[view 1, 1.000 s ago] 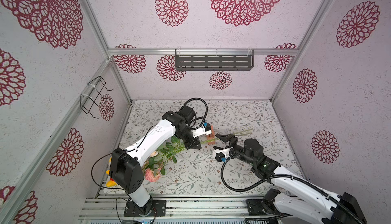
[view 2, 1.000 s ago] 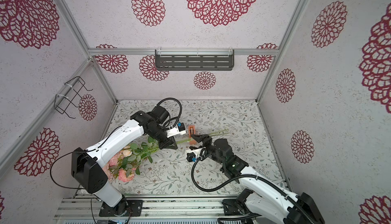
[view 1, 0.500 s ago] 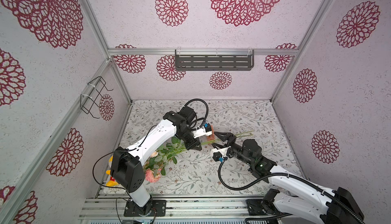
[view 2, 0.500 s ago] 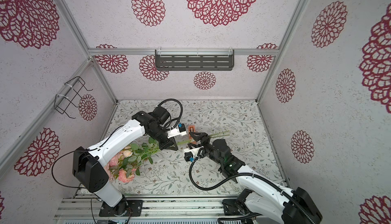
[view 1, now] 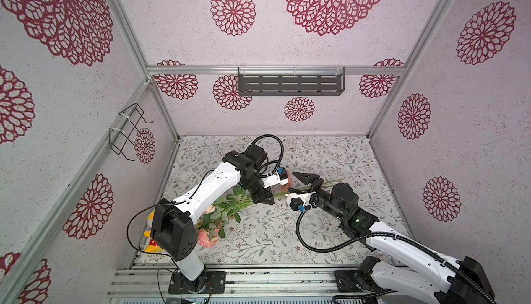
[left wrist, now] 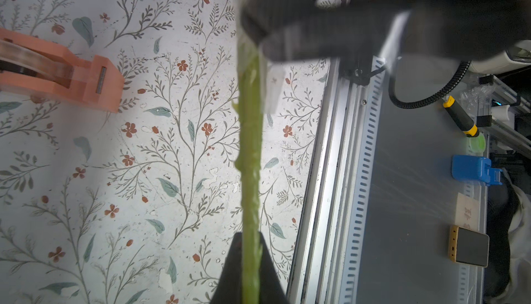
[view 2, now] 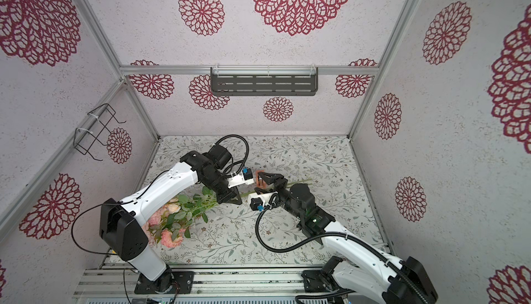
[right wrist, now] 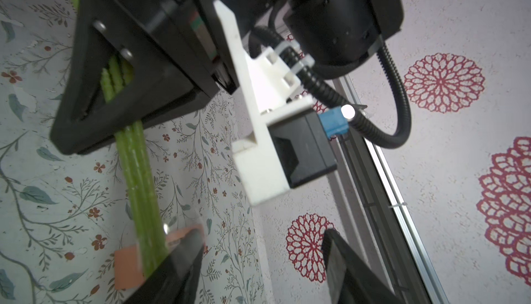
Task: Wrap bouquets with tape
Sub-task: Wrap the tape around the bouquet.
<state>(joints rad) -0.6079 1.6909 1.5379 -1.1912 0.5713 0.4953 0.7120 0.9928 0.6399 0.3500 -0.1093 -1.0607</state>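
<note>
The bouquets (view 1: 230, 207) (view 2: 178, 219) lie slanted on the floral mat, pink blooms toward the front left, green stems (left wrist: 250, 144) (right wrist: 140, 179) pointing right. My left gripper (view 1: 263, 199) (view 2: 230, 197) (left wrist: 250, 262) is shut on the stems. The tape sits in its orange dispenser (view 1: 287, 184) (view 2: 260, 180) (left wrist: 71, 72) (right wrist: 126, 265) just behind the stems. My right gripper (view 1: 296, 183) (view 2: 265, 183) (right wrist: 263, 239) is open at the stems' free end, with one finger against the stems and nothing in the gap. A clear tape flap (left wrist: 273, 87) hangs off the stems there.
A yellow toy (view 1: 150, 233) lies at the mat's front left, behind the left arm's base. A grey shelf (view 1: 290, 84) hangs on the back wall and a wire basket (view 1: 129, 133) on the left wall. A metal rail (view 1: 258, 276) borders the front edge.
My right gripper has moved up a little, above the stems and the orange dispenser. The left gripper has held its grip on the stems nearly in place.
</note>
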